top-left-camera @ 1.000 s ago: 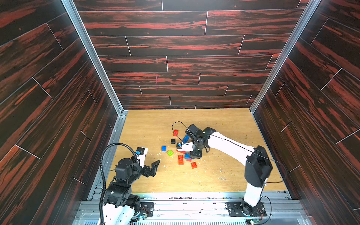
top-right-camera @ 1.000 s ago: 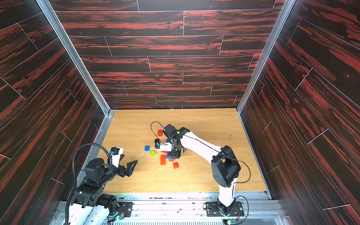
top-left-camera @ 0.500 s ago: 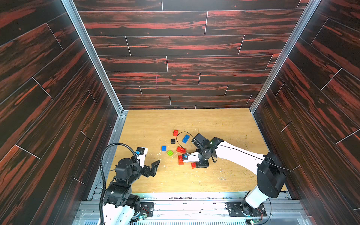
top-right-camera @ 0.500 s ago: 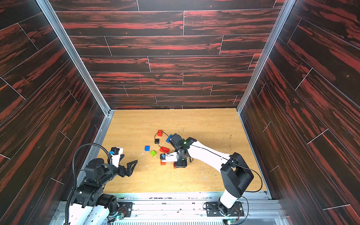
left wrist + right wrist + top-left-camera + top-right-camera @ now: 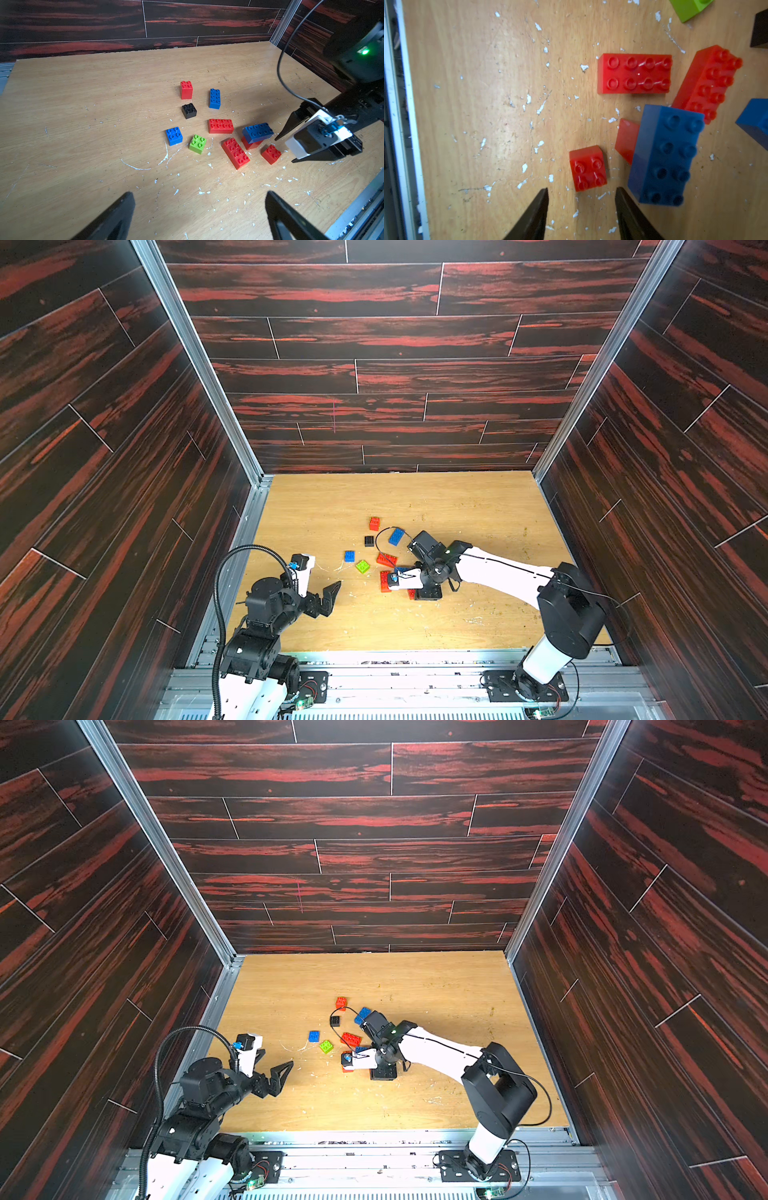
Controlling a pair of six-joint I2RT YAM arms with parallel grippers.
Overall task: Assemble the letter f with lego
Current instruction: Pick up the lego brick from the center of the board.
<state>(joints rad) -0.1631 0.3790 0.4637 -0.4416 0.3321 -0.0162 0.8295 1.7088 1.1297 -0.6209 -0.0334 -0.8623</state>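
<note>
Lego bricks point(image 5: 220, 125): loose cluster, centre of table point(image 5: 83, 104).
Right gripper point(image 5: 581, 199): half open, empty, tips just beside small red square brick point(image 5: 587, 168).
Left gripper point(image 5: 199, 193): wide open, empty, near left.

Scuffed wooden tabletop point(image 5: 62, 124) w/ loose lego bricks point(image 5: 220, 125) scattered near its middle.

Mixed-colour lego bricks point(image 5: 220, 125) lie scattered; a blue oblong point(image 5: 257, 132) sits tilted on a red brick point(image 5: 250, 144).
</note>
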